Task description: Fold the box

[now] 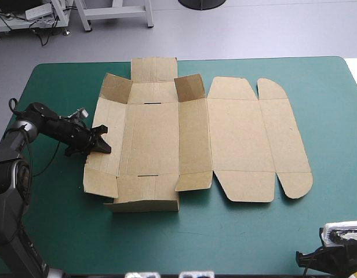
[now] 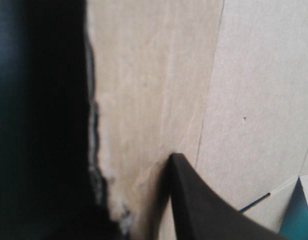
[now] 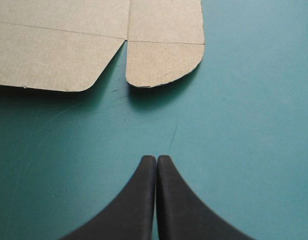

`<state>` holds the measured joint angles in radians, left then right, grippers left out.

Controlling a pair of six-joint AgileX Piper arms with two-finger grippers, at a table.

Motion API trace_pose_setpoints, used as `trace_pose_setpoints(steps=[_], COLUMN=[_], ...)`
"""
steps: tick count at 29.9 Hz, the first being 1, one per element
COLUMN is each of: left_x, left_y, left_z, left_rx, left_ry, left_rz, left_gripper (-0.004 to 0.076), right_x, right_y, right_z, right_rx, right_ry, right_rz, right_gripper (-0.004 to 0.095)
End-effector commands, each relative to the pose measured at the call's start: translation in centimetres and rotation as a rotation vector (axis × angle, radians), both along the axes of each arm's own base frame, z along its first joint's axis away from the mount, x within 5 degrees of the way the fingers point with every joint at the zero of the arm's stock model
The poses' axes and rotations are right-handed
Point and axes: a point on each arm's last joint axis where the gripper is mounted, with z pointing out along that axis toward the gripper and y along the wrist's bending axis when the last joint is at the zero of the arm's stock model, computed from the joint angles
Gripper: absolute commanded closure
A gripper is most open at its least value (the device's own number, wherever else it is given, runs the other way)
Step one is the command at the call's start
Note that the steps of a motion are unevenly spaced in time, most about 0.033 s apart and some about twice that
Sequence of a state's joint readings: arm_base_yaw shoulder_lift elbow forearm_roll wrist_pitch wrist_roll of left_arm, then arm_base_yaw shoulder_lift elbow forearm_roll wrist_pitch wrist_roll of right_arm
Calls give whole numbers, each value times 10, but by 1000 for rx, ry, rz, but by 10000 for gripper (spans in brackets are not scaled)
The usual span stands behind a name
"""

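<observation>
- Left claw (image 1: 99, 141) pinches the box's (image 1: 236, 139) left side panel, the board caught between its black fingers.
- Brown box lies mid-counter, mostly flat, with two far corner flaps raised. Raising the walls seems the step in hand; next, that panel likely needs swinging upright.
- Right claw (image 3: 156, 159) sits closed and empty over the teal-green counter (image 1: 254, 231), near the rounded lid flap.

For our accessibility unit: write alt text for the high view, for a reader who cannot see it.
The brown box lies mostly flat on the teal-green table, two far flaps raised. The left gripper grips its left edge panel; the right gripper sits at the table's near right corner, clear of the box.
</observation>
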<state>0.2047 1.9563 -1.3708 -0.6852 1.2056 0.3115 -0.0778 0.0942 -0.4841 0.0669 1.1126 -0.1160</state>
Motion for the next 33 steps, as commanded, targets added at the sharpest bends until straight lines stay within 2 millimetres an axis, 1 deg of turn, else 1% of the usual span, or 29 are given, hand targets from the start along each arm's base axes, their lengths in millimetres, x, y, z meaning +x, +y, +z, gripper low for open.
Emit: trace_pose_setpoints(steps=[1, 3, 6, 10, 12, 15, 18, 22, 25, 28, 30, 33], left_x=[-9, -10, -13, -19, -27, -36, -38, -38, -37, -35, -35, -35], left_y=[-10, -9, -5, -7, -12, -26, -46, -72, -92, -111, -123, -136], left_z=[12, 15, 29, 68, 88, 110, 130, 158, 178, 198, 210, 227], left_rx=[-32, -12, 46, 204, 327, 455, 479, 531, 612, 682, 699, 728], left_ry=[40, 33, -9, -131, -193, -267, -373, -512, -619, -776, -874, -1011], left_rz=[-63, -72, -95, -180, -266, -361, -422, -522, -610, -686, -723, -745], left_gripper=[731, 731, 732, 732, 733, 734, 734, 734, 734, 734, 734, 734], right_x=[3, 3, 3, 3, 3, 4, 5, 5, 5, 5, 5, 5], right_y=[-1, -1, -1, -1, -1, -1, -1, -1, -1, -2, -2, -2], right_z=[12, 12, 12, 12, 12, 14, 15, 16, 16, 16, 15, 15], right_rx=[-8, -8, -8, -8, -8, -14, -34, -40, -40, -44, -46, -48], right_ry=[-76, -76, -76, -77, -81, -97, -118, -124, -124, -124, -120, -120], right_rz=[-2, -2, -2, -2, -3, 0, 11, 9, 9, 7, 7, 6], right_gripper=[913, 913, 913, 913, 913, 913, 913, 913, 913, 913, 913, 913])
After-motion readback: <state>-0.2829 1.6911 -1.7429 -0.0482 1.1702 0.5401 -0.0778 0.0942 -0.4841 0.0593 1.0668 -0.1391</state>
